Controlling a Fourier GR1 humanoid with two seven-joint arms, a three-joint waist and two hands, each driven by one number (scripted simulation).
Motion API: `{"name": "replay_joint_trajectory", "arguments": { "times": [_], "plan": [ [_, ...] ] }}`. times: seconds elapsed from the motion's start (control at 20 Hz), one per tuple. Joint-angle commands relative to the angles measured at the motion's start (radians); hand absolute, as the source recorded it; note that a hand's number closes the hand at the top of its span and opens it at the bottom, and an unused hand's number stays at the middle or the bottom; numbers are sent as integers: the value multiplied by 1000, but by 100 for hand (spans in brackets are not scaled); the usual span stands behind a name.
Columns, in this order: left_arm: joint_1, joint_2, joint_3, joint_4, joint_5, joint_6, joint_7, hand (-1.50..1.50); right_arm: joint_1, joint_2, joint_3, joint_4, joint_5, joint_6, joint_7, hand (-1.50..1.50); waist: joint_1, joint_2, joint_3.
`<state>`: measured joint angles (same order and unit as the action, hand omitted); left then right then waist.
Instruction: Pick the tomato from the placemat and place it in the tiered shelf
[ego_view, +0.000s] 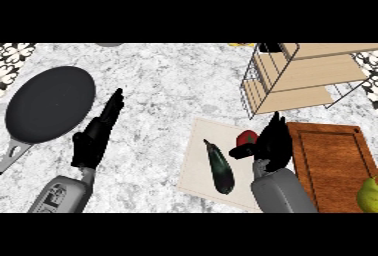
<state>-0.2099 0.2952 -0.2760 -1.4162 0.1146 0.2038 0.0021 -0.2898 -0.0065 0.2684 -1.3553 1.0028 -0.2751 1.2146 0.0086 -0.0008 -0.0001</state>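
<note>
The right black robot hand (270, 142) is curling its fingers beside the small round red tomato (247, 136), touching its right side on the pale rectangular placemat (203, 165); whether it is gripping cannot be told.

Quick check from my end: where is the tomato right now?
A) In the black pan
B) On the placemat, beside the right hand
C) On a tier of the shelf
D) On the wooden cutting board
B: the tomato sits on the placemat, near its far edge, right next to the right hand, with the eggplant lying on the same mat.
</note>
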Motion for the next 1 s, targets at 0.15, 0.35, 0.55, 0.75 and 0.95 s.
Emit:
{"name": "replay_joint_trajectory", "arguments": {
  "times": [0.15,0.35,0.55,0.75,0.95],
  "plan": [
    [31,-37,-10,17,-37,5,-52,0,-45,6,42,87,-59,-99,196,150,2,2,0],
    [-2,-47,16,23,-41,4,-12,0,-4,6,87,74,-35,-23,178,150,-7,0,0],
    [24,-30,33,13,-34,-31,-33,0,-61,6,82,127,-6,-47,197,150,-2,1,0],
    [-3,-1,68,-13,-22,-63,16,0,-42,6,120,133,10,-119,179,150,0,0,0],
    [22,-15,56,8,-36,-63,-16,0,55,6,377,-8,-57,97,-210,150,9,-7,0]
  ]
}}
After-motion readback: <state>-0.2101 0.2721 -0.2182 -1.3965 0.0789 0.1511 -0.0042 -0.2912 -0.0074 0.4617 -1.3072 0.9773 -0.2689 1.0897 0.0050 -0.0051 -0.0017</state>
